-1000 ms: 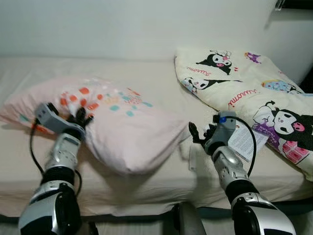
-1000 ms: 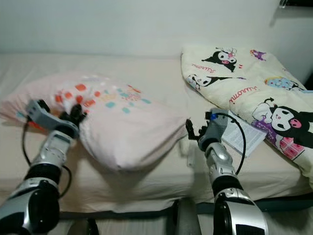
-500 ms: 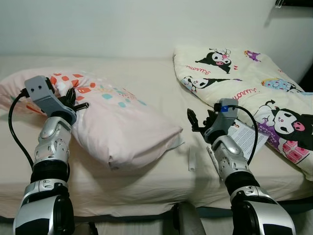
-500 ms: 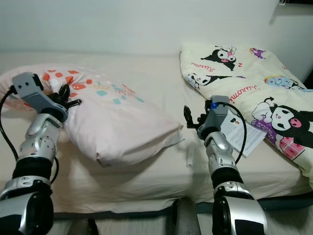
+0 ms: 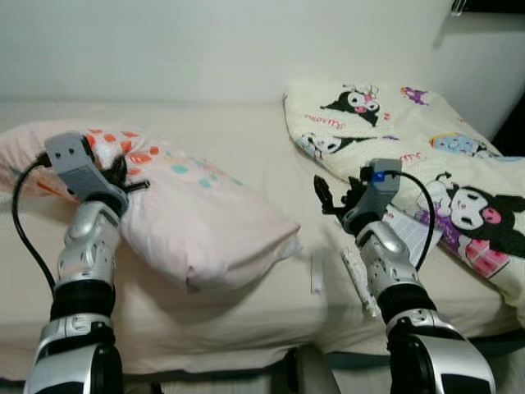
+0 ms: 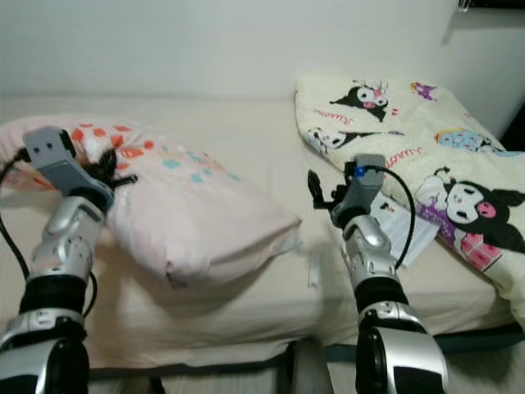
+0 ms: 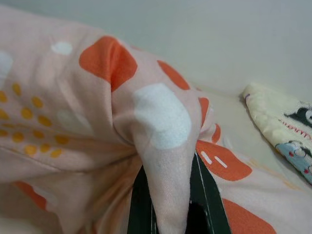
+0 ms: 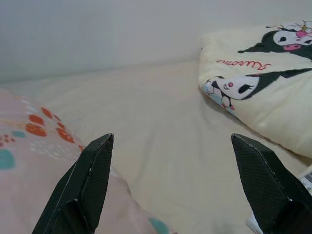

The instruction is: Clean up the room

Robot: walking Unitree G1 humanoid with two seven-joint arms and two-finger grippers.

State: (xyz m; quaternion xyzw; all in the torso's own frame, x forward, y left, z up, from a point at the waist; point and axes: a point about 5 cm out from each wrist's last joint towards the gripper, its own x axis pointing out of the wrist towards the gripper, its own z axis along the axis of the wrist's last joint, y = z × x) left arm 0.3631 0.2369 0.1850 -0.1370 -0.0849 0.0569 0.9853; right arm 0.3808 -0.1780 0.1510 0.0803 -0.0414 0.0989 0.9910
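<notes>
The pillow (image 5: 189, 222), pink with orange, teal and white spots, lies on the left half of the bed (image 5: 246, 123), its near corner reaching toward the middle. The left gripper (image 5: 123, 176) is at the middle of the pillow's near side with its jaws closed on a pinched fold of the pillowcase; in the left wrist view the fold (image 7: 165, 161) stands between the two black fingers (image 7: 139, 204). The right gripper (image 5: 332, 197) hovers above the sheet just right of the pillow, jaws wide open and holding nothing. A cartoon-print quilt (image 5: 410, 148) lies bunched on the right of the bed, with a paper leaflet (image 5: 410, 234) just beside the right arm and a small white strip (image 5: 316, 275) on the sheet near the pillow's corner
</notes>
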